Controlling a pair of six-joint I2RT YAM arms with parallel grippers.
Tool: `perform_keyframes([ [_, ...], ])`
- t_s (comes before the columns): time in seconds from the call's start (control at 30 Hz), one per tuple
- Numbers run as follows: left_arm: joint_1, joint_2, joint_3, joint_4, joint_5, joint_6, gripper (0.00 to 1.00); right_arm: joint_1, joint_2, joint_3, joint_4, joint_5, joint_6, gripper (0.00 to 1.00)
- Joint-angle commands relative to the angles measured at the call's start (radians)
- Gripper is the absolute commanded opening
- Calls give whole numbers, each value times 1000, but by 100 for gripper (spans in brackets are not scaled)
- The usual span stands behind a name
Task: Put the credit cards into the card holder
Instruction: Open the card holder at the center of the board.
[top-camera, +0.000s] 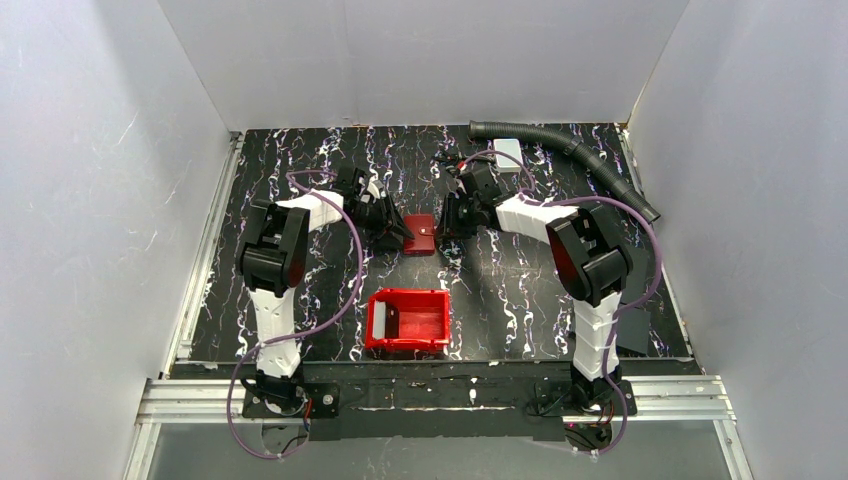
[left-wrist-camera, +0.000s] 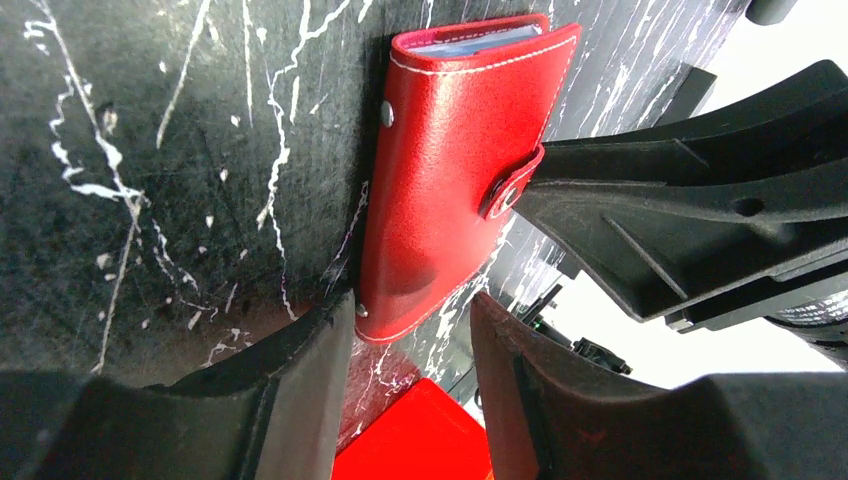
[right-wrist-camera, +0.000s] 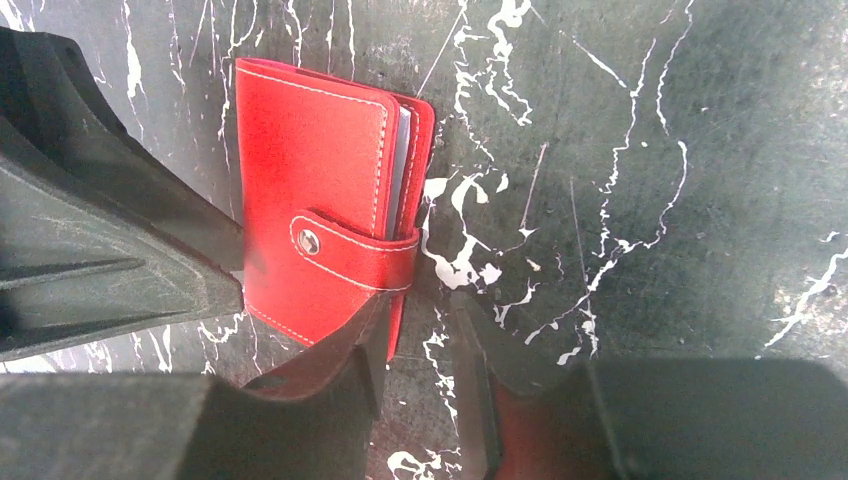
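Card holder (top-camera: 420, 235) lies shut and flat on the table (top-camera: 520, 290). Its long side runs away from the arms, between the left gripper (top-camera: 395, 233) and the right gripper (top-camera: 448, 223). Left wrist view: the left fingers stand apart around the holder's end, one tip touching it. Right wrist view: the right fingers stand apart too, one lying over a corner. Credit cards (right-wrist-camera: 402, 150) peek out on the strap side.

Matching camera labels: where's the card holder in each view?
Top external: card holder mid-table, beyond the red bin.
Left wrist: card holder upper centre, strap on its right.
Right wrist: card holder upper left, strap across its lower half.
Shared landmark: black white-veined tabletop beneath it in all three.
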Motion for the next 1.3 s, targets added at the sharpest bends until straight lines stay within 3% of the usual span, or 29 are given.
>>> perform_keyframes([
  [0.0,-4,12,25,-35,-16,29,45,-3,-28,7,-3,22,-20,39],
  [0.23,-3,-6,21,-36,-31,31,43,20,-47,74,-57,63,-32,46],
  [0.57,-4,5,25,-39,-25,24,39,160,54,333,-376,549,14,57],
  [0.73,4,-2,27,-58,-45,26,36,238,152,493,-510,709,3,59],
  [1.1,13,-11,28,-64,-50,15,34,276,252,572,-529,751,7,44],
  [1.27,13,-13,30,-64,-42,14,34,274,226,495,-493,794,24,21],
])
